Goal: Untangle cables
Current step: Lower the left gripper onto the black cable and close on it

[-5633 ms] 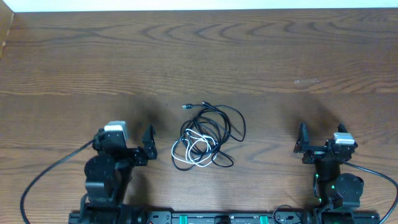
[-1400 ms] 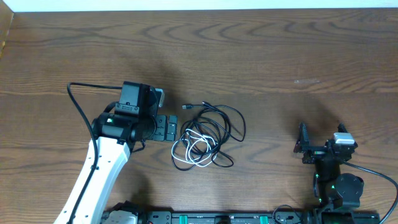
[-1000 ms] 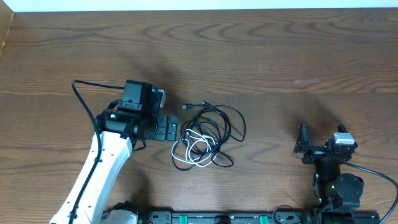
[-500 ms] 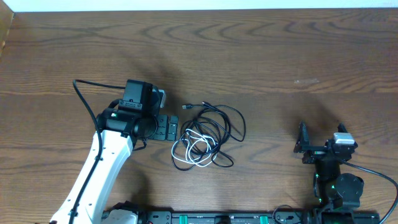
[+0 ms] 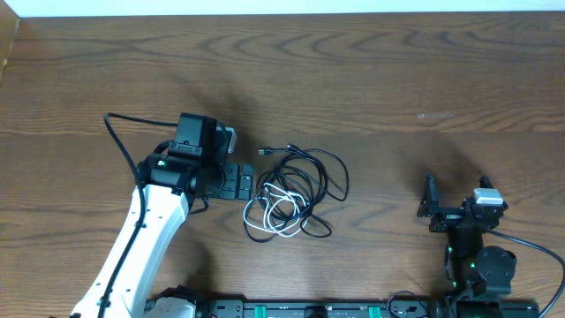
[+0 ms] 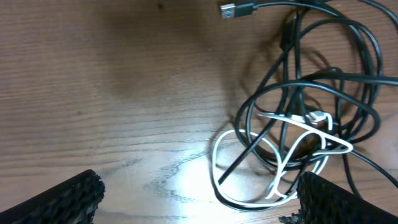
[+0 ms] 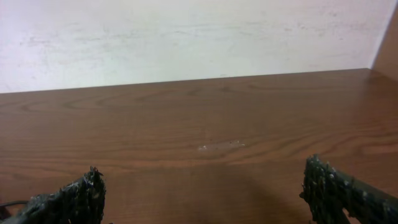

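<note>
Approach step: poised with left claw (image 5: 235, 182) spread wide, black cord (image 6: 238, 10) and white cord (image 6: 216, 163) tangled just ahead. Next: descend, pinch one loose strand.

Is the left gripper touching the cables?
No. Left wrist view: the left gripper is beside the cables, one pad overlapping the white cord, but it is still well above them.

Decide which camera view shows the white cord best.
Left wrist view: the white cord appears large, its loops through the black cord traceable. Overhead shows it small; the right wrist view shows none of it.
</note>
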Robot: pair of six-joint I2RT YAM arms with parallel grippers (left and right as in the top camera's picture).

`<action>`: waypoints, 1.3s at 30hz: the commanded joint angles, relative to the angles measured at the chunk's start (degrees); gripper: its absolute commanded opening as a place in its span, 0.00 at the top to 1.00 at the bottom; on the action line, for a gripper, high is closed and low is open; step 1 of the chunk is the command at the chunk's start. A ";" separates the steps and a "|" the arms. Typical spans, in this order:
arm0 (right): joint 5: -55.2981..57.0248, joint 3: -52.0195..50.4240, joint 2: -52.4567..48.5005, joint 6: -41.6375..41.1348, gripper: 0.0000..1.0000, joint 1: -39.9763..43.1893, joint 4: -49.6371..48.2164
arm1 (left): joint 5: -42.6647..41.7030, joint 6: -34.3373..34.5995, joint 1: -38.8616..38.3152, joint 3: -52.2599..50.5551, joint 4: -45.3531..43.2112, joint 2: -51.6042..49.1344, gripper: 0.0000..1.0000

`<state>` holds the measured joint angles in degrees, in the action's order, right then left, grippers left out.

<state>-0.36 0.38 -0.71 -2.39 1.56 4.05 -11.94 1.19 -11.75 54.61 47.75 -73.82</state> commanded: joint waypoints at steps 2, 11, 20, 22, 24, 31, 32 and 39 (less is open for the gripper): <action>0.42 -0.07 0.39 -0.33 0.01 -0.48 0.28 | -2.01 -0.98 -0.24 1.01 0.17 -0.35 0.00; 0.42 -0.07 0.39 -0.31 0.01 -0.48 0.28 | -2.45 -1.05 -0.96 1.01 0.17 -0.92 0.01; 0.42 -0.07 0.39 -0.31 0.01 -0.48 0.28 | -1.77 -1.64 -3.23 1.01 -1.09 -4.28 0.00; 0.44 -0.07 0.39 -0.31 0.01 -0.48 0.28 | -1.81 -1.62 -3.23 1.01 -1.46 -5.44 0.00; 0.42 -0.07 0.39 -0.31 0.01 -0.48 0.28 | -2.05 -1.62 -3.23 1.01 -1.99 -6.71 0.00; 0.42 -0.07 0.39 -0.31 0.01 -0.48 0.28 | -2.23 -1.60 -5.03 1.01 -5.49 -11.65 0.01; 0.42 -0.07 0.39 -0.31 0.01 -0.48 0.28 | -2.23 -1.62 -5.51 1.01 -5.99 -12.31 0.02; 0.42 -0.07 0.39 -0.31 0.01 -0.48 0.28 | -2.19 -1.60 -8.85 1.01 -9.31 -16.37 0.01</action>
<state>-0.38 0.38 -0.71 -2.37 1.56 4.05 -13.65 0.12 -19.55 54.61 39.48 -88.77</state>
